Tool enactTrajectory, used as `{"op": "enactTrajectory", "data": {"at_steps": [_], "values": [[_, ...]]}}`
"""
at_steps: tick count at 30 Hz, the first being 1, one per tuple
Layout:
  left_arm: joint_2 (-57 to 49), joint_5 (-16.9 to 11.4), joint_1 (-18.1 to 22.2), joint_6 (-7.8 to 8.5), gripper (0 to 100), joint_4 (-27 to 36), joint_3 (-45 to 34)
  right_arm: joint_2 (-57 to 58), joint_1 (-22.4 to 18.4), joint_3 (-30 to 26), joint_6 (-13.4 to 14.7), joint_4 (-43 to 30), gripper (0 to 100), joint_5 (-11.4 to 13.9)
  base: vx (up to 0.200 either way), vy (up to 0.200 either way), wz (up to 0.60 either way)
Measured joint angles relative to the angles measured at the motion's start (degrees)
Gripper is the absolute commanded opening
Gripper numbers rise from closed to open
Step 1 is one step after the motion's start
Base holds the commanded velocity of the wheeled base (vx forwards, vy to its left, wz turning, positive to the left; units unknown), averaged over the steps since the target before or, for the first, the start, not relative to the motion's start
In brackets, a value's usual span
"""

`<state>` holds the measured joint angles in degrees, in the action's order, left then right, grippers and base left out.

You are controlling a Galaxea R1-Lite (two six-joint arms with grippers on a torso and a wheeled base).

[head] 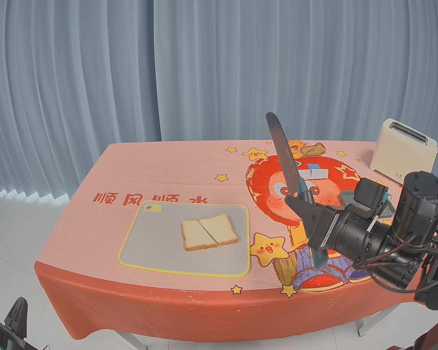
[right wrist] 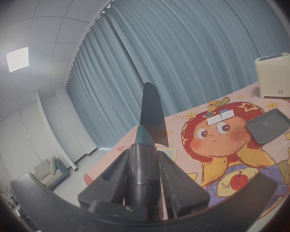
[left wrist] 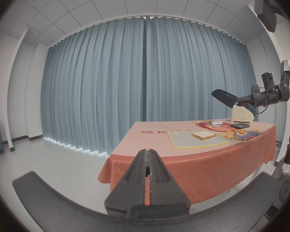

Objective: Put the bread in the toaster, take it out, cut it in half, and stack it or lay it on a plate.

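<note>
Bread is sitting in two halves, side by side and touching, around the middle of the cutting board, with the cut line running diagonally across it. The right arm's fingers are hovering off the board's right edge and clamping the knife by its handle, blade pointing up and away from the board, so the bread is lying to their left. The left arm's fingers are hanging pressed together, gripping nothing, out past the board's near-left corner and a little higher than the desk top. The plate is waiting further right of the board. I'm guessing the right arm is looking nearer to both, but it's needing to ditch the knife first.
</note>
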<state>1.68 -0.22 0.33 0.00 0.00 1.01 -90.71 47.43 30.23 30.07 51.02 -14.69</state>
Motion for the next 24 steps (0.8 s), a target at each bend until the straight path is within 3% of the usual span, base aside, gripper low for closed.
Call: {"op": "enactTrajectory", "data": {"at_steps": [15,24], "values": [[0.00,0.00,0.00,0.00,0,0.00,0.00,1.33,-0.52,-0.83,0.24,-0.02,0,-0.13,0.000,0.000,0.00],[0.05,0.00,0.00,0.00,0,0.00,0.00,1.16,-2.95,4.94,3.97,-0.16,0,0.52,0.000,0.000,0.00]]}}
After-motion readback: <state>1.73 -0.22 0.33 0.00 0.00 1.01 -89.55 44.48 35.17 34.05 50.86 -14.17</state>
